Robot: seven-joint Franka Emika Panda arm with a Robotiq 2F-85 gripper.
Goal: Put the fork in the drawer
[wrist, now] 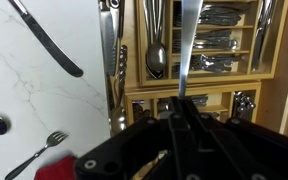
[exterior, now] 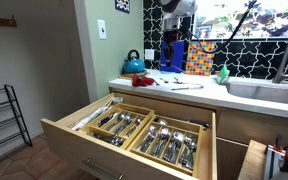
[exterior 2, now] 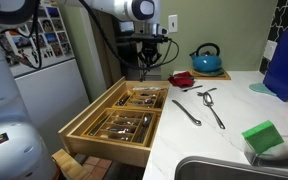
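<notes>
Currently the gripper [exterior 2: 146,66] is hanging over the drawer [exterior 2: 102,150], which is standing pulled out below the table's [exterior 2: 229,128] front edge. Fingers [wrist: 171,118] are pinching a slim silver handle, judged to be the fork [wrist: 189,50], dangling above the divider trays [wrist: 199,84]; its head is lying out of frame. Light, rigid, slick steel, likely pivoting in a narrow pinch, so gripping mid-handle is looking safest. Wrist view is showing the pinch and another fork [wrist: 29,155] lying on the table. Exterior views are showing only the arm's height over the drawer.

Both exterior views share the drawer [exterior: 69,140] [exterior 2: 104,148], at 6 and 8 o'clock; the wrist view looks closely straight down into it.
</notes>
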